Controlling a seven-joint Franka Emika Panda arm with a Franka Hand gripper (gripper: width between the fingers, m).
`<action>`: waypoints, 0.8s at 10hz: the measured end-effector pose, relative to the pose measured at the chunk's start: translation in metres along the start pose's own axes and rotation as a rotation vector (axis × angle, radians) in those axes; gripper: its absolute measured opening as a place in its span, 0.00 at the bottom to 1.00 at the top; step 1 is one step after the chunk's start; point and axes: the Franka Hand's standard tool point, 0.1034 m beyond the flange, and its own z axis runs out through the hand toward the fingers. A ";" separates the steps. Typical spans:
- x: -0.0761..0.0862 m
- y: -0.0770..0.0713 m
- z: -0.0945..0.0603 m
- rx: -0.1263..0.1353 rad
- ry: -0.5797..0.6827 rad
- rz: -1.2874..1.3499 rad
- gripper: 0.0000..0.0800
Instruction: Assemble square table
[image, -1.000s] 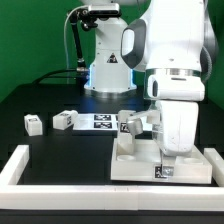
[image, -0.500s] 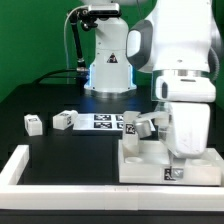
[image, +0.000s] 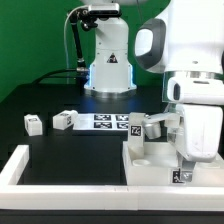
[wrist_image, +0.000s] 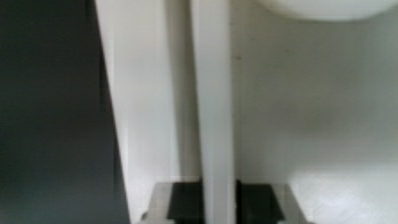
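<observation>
- Wrist view: clenching the gripper (wrist_image: 210, 203) on the raised rim (wrist_image: 210, 100) of the tabletop slab (wrist_image: 311, 130), with dark finger pads (wrist_image: 164, 203) pressing both sides of that ridge and the black table (wrist_image: 45, 110) showing alongside.
- Exterior view: holding the tabletop slab (image: 150, 160) flat at the exterior view's right, near the front border bar (image: 70, 192), with the arm (image: 195, 60) standing over it and hiding the grip.
- Exterior view: leaving one leg block (image: 34, 124) and a second leg block (image: 64, 120) loose at the exterior view's left, well apart from the slab, near the marker board (image: 105, 121).
- Judging the step: positioning the slab with one leg block already standing at its back-left corner.
- Next: probably calling for letting go of the rim, lifting clear, then fetching a leg block and lining it up over a corner socket.
</observation>
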 end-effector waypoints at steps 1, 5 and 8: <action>0.000 0.000 0.000 0.000 0.000 0.001 0.18; -0.001 0.000 0.000 0.001 0.000 0.002 0.58; -0.002 0.000 0.001 0.001 -0.001 0.003 0.79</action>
